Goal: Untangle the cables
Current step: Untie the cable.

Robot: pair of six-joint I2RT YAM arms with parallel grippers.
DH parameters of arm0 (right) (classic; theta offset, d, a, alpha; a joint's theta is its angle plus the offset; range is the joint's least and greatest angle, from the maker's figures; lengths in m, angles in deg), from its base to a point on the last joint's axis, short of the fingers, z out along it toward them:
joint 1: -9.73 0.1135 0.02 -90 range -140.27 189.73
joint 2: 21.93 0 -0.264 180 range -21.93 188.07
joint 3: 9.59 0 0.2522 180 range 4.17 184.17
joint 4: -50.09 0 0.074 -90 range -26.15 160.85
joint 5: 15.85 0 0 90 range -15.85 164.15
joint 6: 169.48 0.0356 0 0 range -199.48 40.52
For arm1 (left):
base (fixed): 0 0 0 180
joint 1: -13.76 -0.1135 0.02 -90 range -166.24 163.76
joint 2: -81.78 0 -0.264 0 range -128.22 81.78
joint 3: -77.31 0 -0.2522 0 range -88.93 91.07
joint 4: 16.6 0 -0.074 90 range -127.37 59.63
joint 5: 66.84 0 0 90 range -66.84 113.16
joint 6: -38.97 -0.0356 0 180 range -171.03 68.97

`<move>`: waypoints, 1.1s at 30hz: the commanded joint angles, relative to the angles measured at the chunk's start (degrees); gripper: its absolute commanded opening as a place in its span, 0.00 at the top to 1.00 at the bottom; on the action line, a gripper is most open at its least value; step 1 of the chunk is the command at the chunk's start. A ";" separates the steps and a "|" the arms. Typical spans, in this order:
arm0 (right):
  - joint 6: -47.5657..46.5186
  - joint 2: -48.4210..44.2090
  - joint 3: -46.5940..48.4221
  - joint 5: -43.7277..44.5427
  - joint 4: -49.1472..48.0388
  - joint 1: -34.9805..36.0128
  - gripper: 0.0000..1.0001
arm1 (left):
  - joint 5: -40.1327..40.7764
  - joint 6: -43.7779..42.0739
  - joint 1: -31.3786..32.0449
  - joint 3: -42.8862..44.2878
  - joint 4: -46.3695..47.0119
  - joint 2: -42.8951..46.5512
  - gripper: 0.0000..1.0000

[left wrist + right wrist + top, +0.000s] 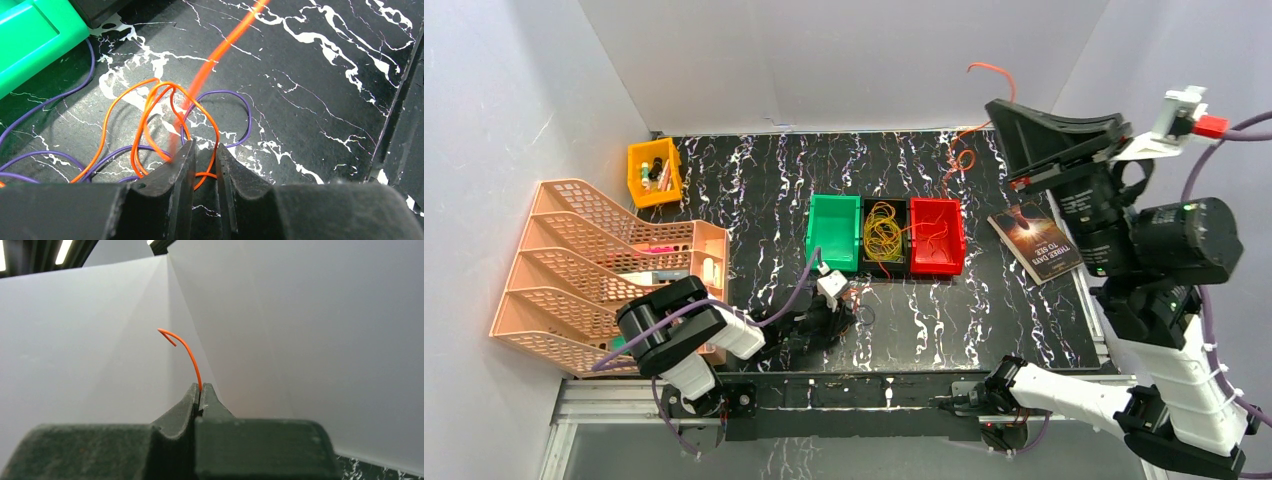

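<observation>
A tangle of orange cables (150, 120) and thin purple cables (235, 97) lies on the black marbled table. My left gripper (205, 150) is low over it, jaws a narrow gap apart, with an orange loop passing between them. A blurred orange strand (220, 50) rises from the tangle. In the top view the left gripper (849, 312) sits in front of the bins. My right gripper (996, 108) is raised at the back right, shut on the end of an orange cable (190, 355) that trails down toward the red bin (954, 262). Yellow cables (884, 232) fill the black bin.
A green bin (832, 232) stands left of the black and red bins. A peach file rack (594, 260) and a small orange bin (654, 172) are on the left. A book (1036, 242) lies at the right, under the right arm.
</observation>
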 commanded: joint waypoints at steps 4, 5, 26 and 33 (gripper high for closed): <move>-9.66 -2.30 4.74 5.56 -8.62 0.21 1.00 | 0.93 0.92 0.21 -0.63 2.28 -1.33 0.81; -10.86 -2.74 5.03 6.40 -9.74 0.22 1.00 | 0.85 0.92 0.16 -0.63 2.28 -1.34 0.81; -32.14 1.32 20.37 11.57 -18.97 0.19 1.00 | 1.17 2.20 0.23 -0.94 2.23 -2.12 0.81; -38.19 3.74 26.39 12.35 -20.44 0.24 1.00 | 1.41 2.33 0.17 -1.14 2.27 -2.15 0.81</move>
